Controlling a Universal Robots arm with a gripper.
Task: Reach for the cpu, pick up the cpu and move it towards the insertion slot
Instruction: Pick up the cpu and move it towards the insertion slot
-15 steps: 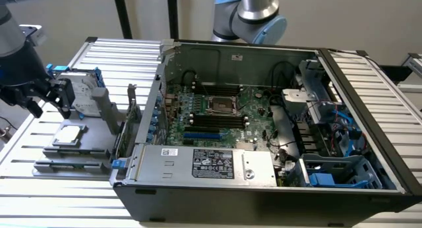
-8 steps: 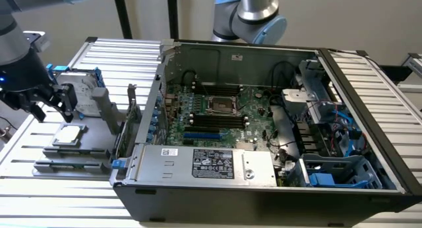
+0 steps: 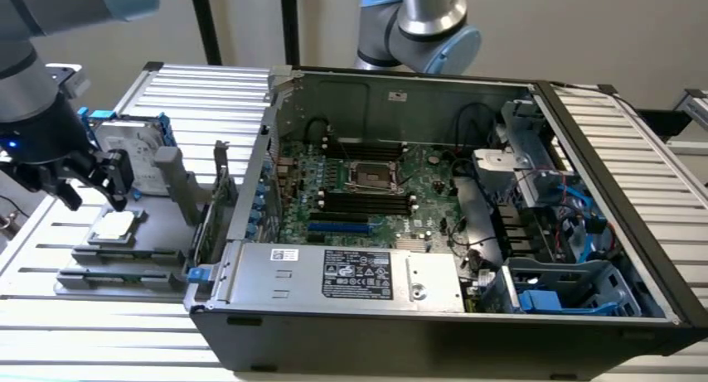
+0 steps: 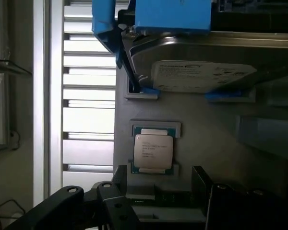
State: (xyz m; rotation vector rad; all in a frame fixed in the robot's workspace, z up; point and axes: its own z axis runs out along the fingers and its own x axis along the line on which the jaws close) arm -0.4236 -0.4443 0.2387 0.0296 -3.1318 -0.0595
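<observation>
Hanging near the cpu (image 4: pixel 153 152) with gripper (image 3: pixel 94 201) spread open, likely light, stiff, flat and easy to hurt, so best pinched softly on two side edges.

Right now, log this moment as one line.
phase: reach | gripper: open, above cpu, not touching | cpu: flat on grey fixture | insertion slot: inside case, away from cpu
</observation>
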